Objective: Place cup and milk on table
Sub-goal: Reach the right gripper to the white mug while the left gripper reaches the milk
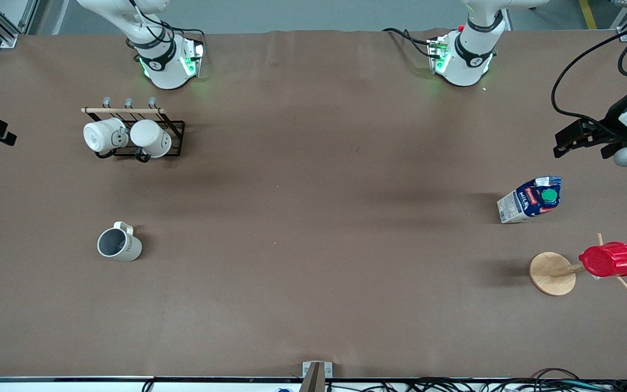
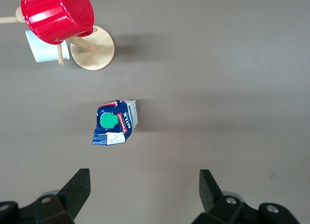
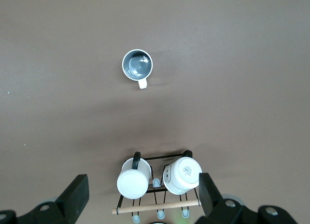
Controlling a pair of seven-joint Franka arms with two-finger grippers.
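The cream-white cup (image 1: 119, 243) stands upright on the brown table (image 1: 313, 218) toward the right arm's end, dark inside showing; it also shows in the right wrist view (image 3: 137, 65). The milk (image 1: 531, 199) carton with its green cap stands on the table toward the left arm's end; it also shows in the left wrist view (image 2: 116, 122). My left gripper (image 1: 575, 140) is open and empty above the table beside the milk, apart from it; its own view shows it (image 2: 144, 195) open. My right gripper (image 3: 143, 197) is open and empty, high over the mug rack, at the left edge of the front view.
A black wire rack (image 1: 174, 136) with two bright white mugs (image 1: 104, 136) (image 1: 151, 138) stands near the right arm's base. A wooden peg stand (image 1: 552, 273) carries a ribbed red cup (image 1: 609, 259), nearer the front camera than the milk.
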